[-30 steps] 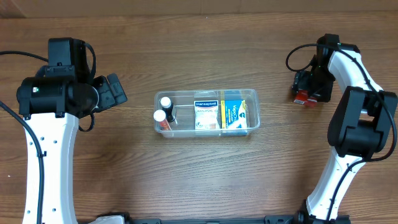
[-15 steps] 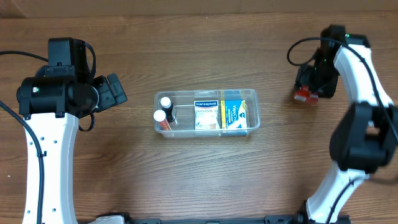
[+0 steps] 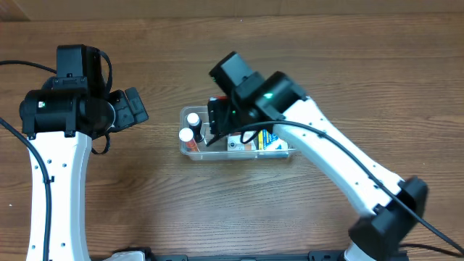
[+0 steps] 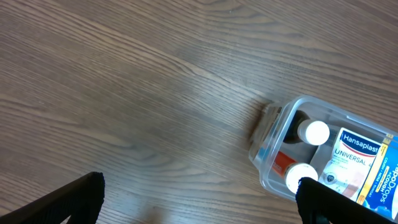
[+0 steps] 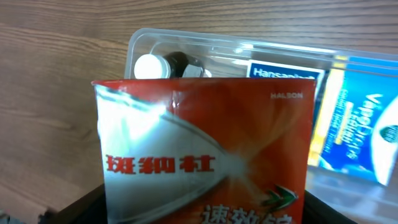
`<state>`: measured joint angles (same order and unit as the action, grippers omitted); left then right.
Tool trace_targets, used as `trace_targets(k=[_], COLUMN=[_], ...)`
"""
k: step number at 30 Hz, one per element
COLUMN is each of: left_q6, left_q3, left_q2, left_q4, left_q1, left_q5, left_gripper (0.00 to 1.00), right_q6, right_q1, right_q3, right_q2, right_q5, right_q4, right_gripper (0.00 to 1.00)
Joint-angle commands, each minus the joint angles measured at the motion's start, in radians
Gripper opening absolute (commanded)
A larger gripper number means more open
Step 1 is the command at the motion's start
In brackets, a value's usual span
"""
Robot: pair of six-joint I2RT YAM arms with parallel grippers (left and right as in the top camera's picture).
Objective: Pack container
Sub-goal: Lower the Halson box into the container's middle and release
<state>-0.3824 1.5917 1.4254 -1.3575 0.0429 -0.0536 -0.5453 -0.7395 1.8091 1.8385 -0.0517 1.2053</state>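
Overhead view: your right tool (image 3: 223,119) hangs over the left half of the clear rectangular plastic container (image 3: 239,157), which sits mid-way across the brown wooden bench (image 3: 145,210).
Right tool: clamped on a glossy red cardboard box (image 5: 205,155) with Chinese lettering. The box hides most of the fingers.
Left tool (image 4: 198,200): spread wide, holding nothing, parked well to the left of the container.
Already inside: white-capped bottles (image 4: 314,132) at the left end, a white Hansaplast box (image 4: 354,158) beside them, and a blue box (image 5: 367,137) at the right end.
Risk: the free gap looks narrow. You may land the red box on the bottle caps or the rim, tipping a bottle or shoving the light container.
In the way: the bottles and the white box flank your drop spot, so a tilted box could wedge between them.
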Motion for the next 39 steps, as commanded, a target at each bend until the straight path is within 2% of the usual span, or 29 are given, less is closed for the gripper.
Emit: trace_targets(k=[1, 9, 17, 18, 21, 28, 29, 30, 31, 32, 39], left_q6=[0.02, 0.02, 0.02, 0.021, 0.02, 0.02, 0.021, 0.02, 0.021, 0.021, 0.021], left_q3=[-0.002, -0.002, -0.002, -0.002, -0.002, -0.002, -0.002, -0.002, -0.002, -0.002, -0.002], left_q2=[0.002, 0.002, 0.002, 0.002, 0.002, 0.002, 0.002, 0.002, 0.002, 0.002, 0.002], left_q4=[0.0, 0.0, -0.003, -0.004, -0.004, -0.003, -0.004, -0.004, -0.004, -0.003, -0.004], left_q1=[0.003, 0.003, 0.003, 0.003, 0.003, 0.003, 0.003, 0.003, 0.003, 0.003, 0.003], left_q5=[-0.006, -0.005, -0.005, -0.006, -0.005, -0.006, -0.006, -0.006, -0.006, -0.006, -0.006], left_gripper=[1.0, 1.0, 1.0, 1.0, 1.0, 1.0, 1.0, 1.0, 1.0, 1.0, 1.0], right_q6=[-0.036, -0.078, -0.08, -0.08, -0.08, -0.076, -0.069, -0.045, -0.043, -0.043, -0.042], right_q1=[-0.014, -0.014, -0.014, -0.014, -0.014, -0.014, -0.014, -0.014, -0.014, -0.014, -0.014], right_q3=[-0.019, -0.019, -0.023, -0.023, -0.023, -0.023, -0.023, -0.023, -0.023, -0.023, -0.045], right_q2=[0.077, 0.229, 0.253, 0.253, 0.253, 0.253, 0.253, 0.253, 0.253, 0.253, 0.253], right_q5=[0.009, -0.002, -0.003, -0.007, -0.048, -0.047, -0.049, -0.065, -0.067, -0.066, -0.05], right_q4=[-0.029, -0.098, -0.12, -0.12, -0.12, -0.119, -0.114, -0.108, -0.097, -0.094, -0.113], right_gripper=[0.73, 0.73, 0.73, 0.75, 0.88, 0.88, 0.84, 0.61, 0.17, 0.04, 0.04])
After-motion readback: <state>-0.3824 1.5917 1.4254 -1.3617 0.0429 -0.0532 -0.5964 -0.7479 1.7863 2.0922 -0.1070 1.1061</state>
